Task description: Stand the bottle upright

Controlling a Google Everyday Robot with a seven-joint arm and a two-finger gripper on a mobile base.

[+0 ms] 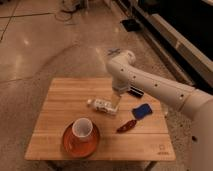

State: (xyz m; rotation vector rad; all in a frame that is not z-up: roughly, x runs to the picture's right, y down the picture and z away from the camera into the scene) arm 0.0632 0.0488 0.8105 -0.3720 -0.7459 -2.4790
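Observation:
The bottle (101, 105) lies on its side near the middle of the wooden table (60, 95). It is small and clear with a whitish label, and its long axis runs left to right. My gripper (117, 103) hangs down from the white arm (150, 85), which reaches in from the right. It stands open just at the bottle's right end, well above the tabletop, and holds nothing.
A white cup (81, 128) sits on an orange saucer (75, 145) at the table's front left. A flat blue block (141, 110) and a reddish-brown object (127, 125) lie right of the bottle. A dark object (135, 92) sits behind the gripper. Shiny floor surrounds the table.

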